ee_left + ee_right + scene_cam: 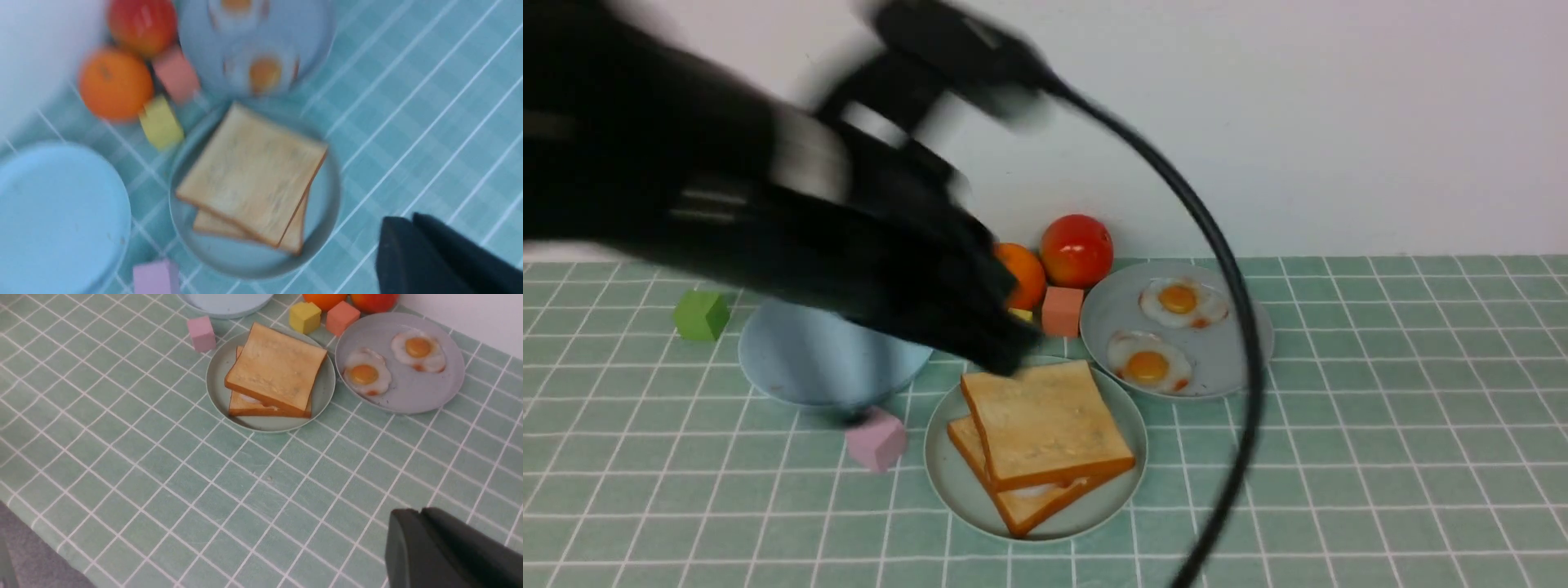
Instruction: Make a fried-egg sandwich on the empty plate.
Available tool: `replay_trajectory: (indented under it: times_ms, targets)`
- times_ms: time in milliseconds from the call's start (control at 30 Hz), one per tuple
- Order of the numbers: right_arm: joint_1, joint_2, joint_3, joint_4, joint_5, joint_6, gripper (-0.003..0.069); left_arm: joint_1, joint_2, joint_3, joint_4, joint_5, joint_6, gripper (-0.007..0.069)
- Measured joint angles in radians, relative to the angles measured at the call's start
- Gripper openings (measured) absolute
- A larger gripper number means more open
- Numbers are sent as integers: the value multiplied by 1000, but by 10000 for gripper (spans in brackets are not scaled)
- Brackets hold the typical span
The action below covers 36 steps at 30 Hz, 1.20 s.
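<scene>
Fried-egg sandwich lies golden-toasted, its two slices stacked askew.

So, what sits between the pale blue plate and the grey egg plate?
A yellow cube and a salmon cube, side by side between the blue plate and the grey plate; clearest in the right wrist view.

You see the fried-egg sandwich on the mint-green plate, top slice skewed over the bottom one, a sliver of white showing between them. Just beside it sits the grey plate with two loose fried eggs. A pink cube, a yellow cube and a salmon cube stand near the plates on the green checked desk. Your dark fingers sit pressed together, well apart from the food.
</scene>
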Motion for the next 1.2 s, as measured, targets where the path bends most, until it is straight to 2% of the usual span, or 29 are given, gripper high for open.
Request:
replay_trajectory:
  times_ms: [233, 333, 500, 633, 833, 1200]
  targets:
    - [0, -101, 94, -93, 23, 172, 50, 0, -450, 347, -86, -194, -3, -13]
    - [0, -161, 165, -134, 20, 258, 50, 0, -608, 560, -100, -352, -3, -13]
    - [0, -251, 283, -205, -41, 374, 9, 0, -770, 856, -115, -599, -6, -13]
    - [0, -281, 348, -241, -133, 456, -3, 0, -803, 971, -122, -753, -6, -13]
    - [0, -282, 448, -275, -342, 550, -2, 0, -804, 1058, -126, -812, -6, -13]
    - [0, -282, 504, -293, -334, 556, 3, 0, -804, 1088, -128, -774, -6, -13]
